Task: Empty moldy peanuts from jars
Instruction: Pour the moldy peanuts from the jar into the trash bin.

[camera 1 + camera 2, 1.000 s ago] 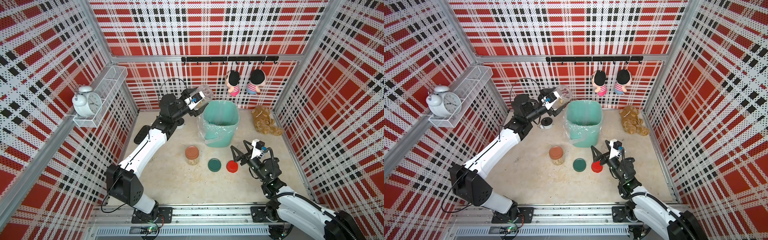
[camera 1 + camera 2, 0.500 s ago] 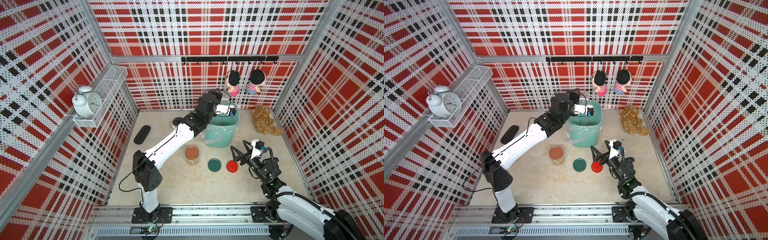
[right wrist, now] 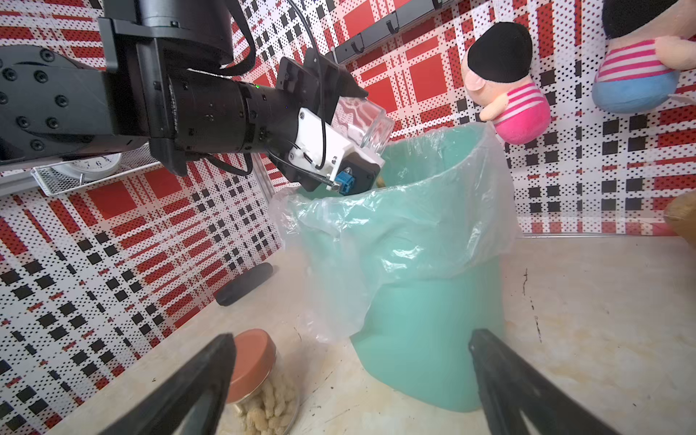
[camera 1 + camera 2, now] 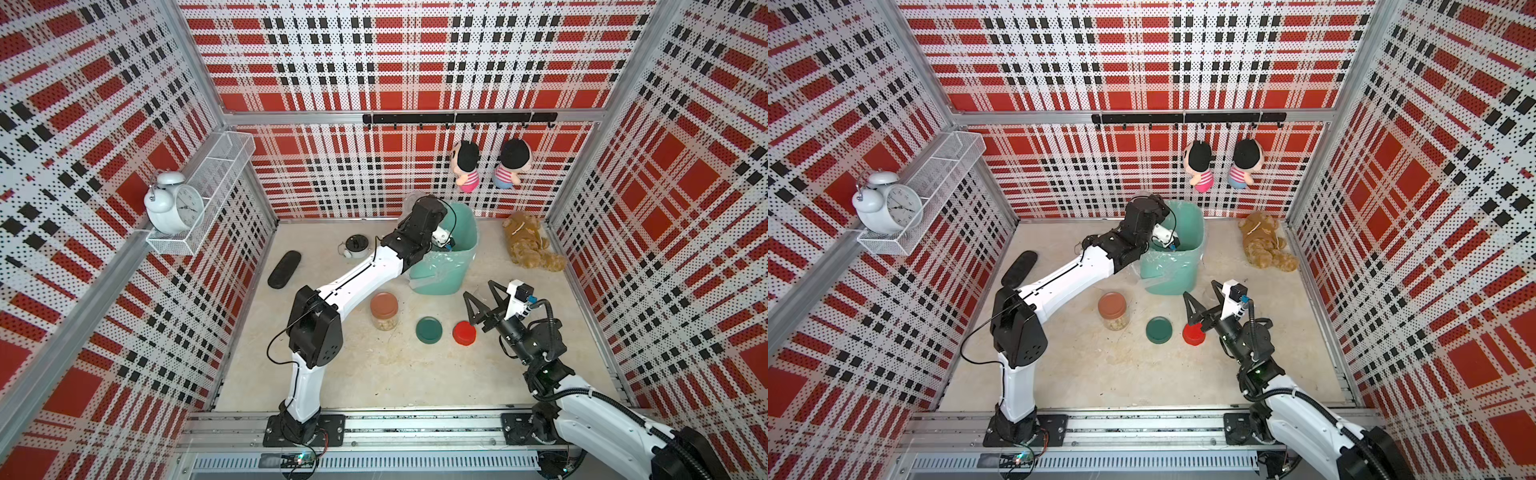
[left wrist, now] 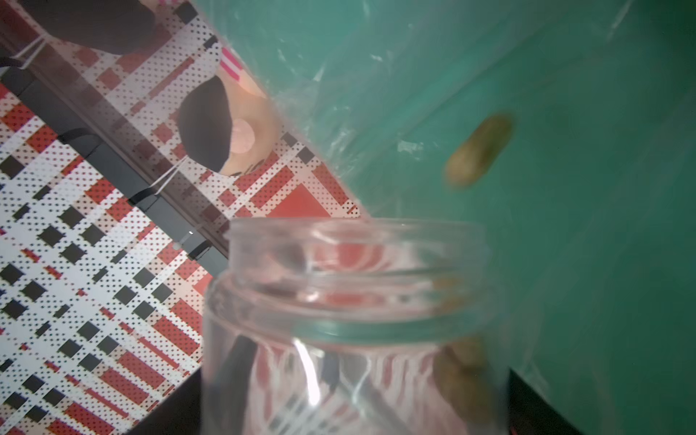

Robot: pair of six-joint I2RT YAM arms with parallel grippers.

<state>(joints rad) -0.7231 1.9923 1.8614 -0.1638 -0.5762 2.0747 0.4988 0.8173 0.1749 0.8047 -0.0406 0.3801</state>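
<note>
1. White alarm clock [image 4: 174, 205], standing in the wire shelf [image 4: 226, 156] on the side wall.
2. Black oblong object [image 4: 284, 269], flat on the table [image 4: 374, 374].
3. Brown-lidded jar [image 4: 384, 309], upright with its lid on, moldy peanuts [image 3: 267, 410] inside.
4. My left gripper [image 3: 350, 107]: jaws clamped partway in on a lidless clear jar [image 5: 350, 301], tipped mouth-first over the rim of the teal bin [image 4: 440, 276]. A peanut or two sit against the jar's wall. One blurred peanut [image 5: 477, 150] is outside the mouth, against the bin's clear liner [image 3: 395, 226].
5. Green lid [image 4: 429, 329] and red lid [image 4: 464, 332], side by side on the table.
6. My right gripper [image 4: 477, 287]: jaws spread wide, nothing between them, held well above the table.
7. Brown teddy bear [image 4: 532, 245], lying near the back corner.
</note>
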